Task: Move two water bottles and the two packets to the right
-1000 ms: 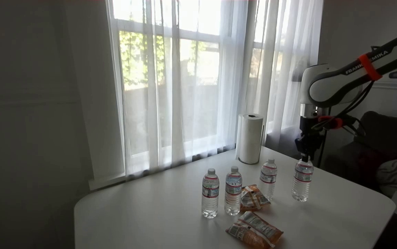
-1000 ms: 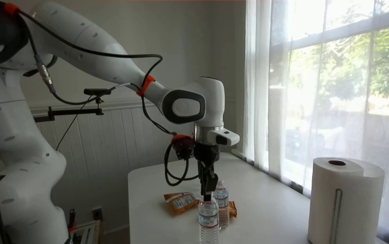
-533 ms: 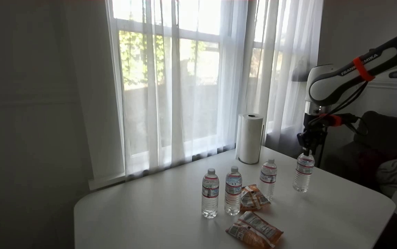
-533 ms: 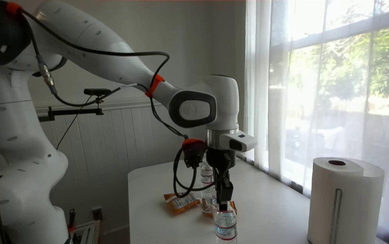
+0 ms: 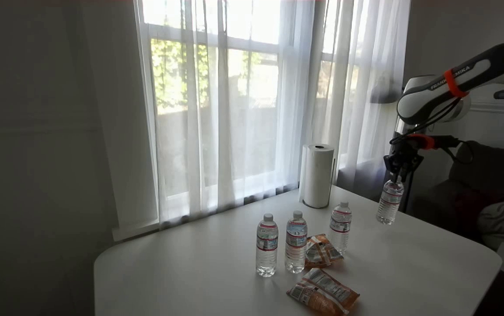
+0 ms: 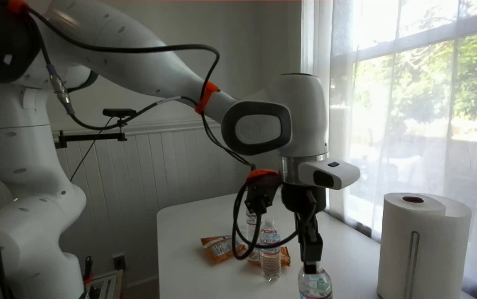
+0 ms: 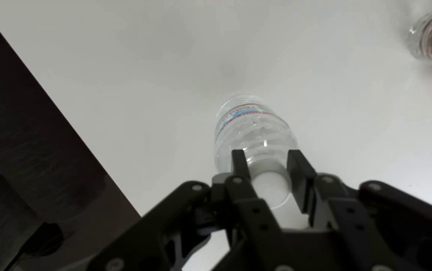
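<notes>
Black two-fingered gripper (image 7: 267,165) clamps a clear plastic, white-capped water bottle (image 7: 256,130) by its neck, slightly tilted over the white table (image 7: 144,75): probably weighty, slick, soft-walled; stiff neck suits. Farther off lie two crinkly orange-brown packets (image 5: 325,293), presumably light, crushable; pinch edges.

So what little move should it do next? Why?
Maybe lower the held bottle until it stands on the table: the gripper pinches it near its cap, it looks raised and tilted, and it's right of the other bottles in an exterior view.
</notes>
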Action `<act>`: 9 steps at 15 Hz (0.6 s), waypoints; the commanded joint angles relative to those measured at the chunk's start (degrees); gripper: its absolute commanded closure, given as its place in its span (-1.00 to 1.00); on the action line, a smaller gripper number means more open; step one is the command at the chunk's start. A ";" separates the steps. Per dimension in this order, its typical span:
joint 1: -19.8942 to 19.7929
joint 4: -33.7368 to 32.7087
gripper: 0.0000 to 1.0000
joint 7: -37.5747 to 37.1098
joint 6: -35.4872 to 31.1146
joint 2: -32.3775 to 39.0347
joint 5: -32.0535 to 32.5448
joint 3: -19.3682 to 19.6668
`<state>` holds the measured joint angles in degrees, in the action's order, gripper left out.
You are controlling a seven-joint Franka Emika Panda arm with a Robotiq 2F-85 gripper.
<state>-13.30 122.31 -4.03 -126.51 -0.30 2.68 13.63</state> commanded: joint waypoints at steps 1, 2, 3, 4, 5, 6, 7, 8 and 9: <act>-1.25 -6.58 0.84 1.33 -0.10 4.97 -2.47 1.10; -1.51 -7.51 0.84 1.35 -0.51 6.10 -2.09 1.28; -1.71 -8.71 0.84 1.74 -0.29 7.47 -2.56 1.32; -1.87 -9.57 0.84 1.90 -0.67 8.56 -2.68 1.37; -2.03 -10.69 0.84 2.14 -0.55 9.72 -3.10 1.32; -2.19 -11.59 0.84 2.30 -0.51 10.63 -3.41 1.24; -2.39 -12.51 0.84 2.58 -0.50 11.64 -3.84 1.18; -2.57 -13.41 0.84 2.81 -0.48 12.60 -4.08 1.17; -2.72 -14.39 0.84 2.86 -0.29 13.51 -4.19 1.18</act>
<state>-14.97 112.31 -3.13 -127.43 10.67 0.32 14.94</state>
